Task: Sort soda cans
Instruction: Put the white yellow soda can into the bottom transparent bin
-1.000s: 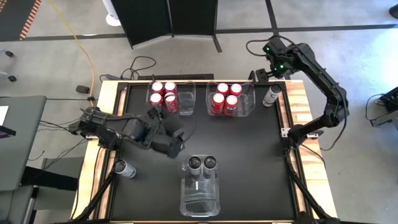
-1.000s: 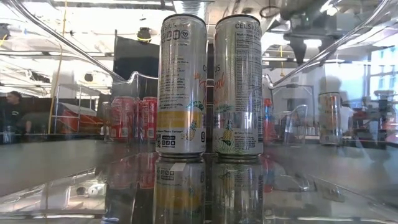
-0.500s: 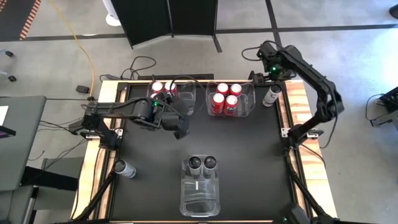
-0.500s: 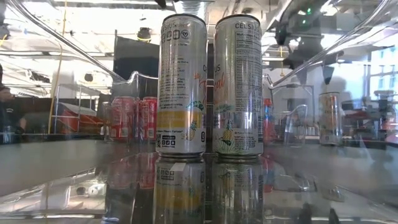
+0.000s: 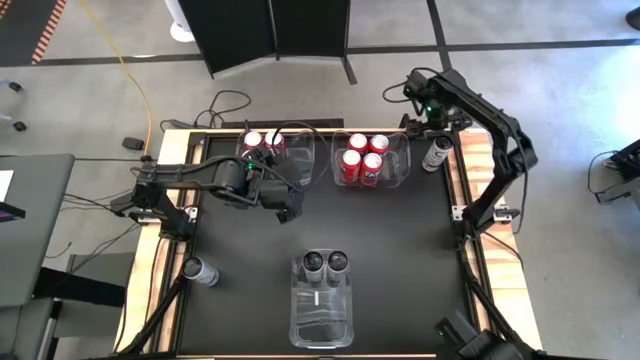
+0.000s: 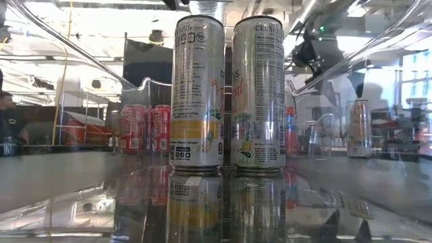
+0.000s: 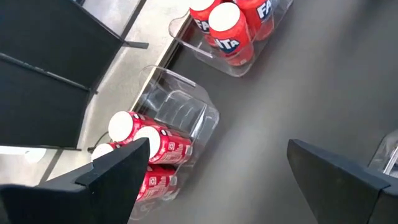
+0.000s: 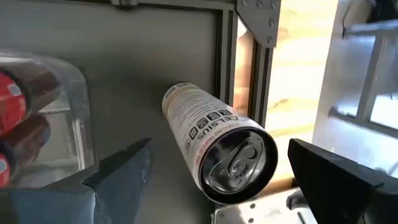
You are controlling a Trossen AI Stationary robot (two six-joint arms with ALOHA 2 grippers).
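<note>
A silver soda can point(image 5: 437, 153) stands on the table's far right corner, seen top-on in the right wrist view point(image 8: 217, 146). My right gripper point(image 5: 430, 118) hovers open above it, pointing steeply down, one finger on either side and apart from the can. Two clear bins at the far edge hold red cans: the left bin point(image 5: 300, 150) and the right bin point(image 5: 395, 165). My left gripper point(image 5: 291, 207) hangs open over the table beside the left bin's red cans point(image 7: 152, 146). Two silver cans point(image 6: 197, 94) stand in the near bin point(image 5: 322, 310).
One more silver can point(image 5: 200, 270) stands at the table's near left edge. The wooden table rim point(image 8: 286, 87) runs close behind the far right can. Bare black tabletop point(image 5: 400, 240) lies between the bins. A person point(image 6: 8, 125) shows in the room behind.
My left gripper has swung from the table's middle toward the far edge, beside the left bin, and then stopped. My right gripper has come down toward the silver can at the far right, tipping more steeply downward.
</note>
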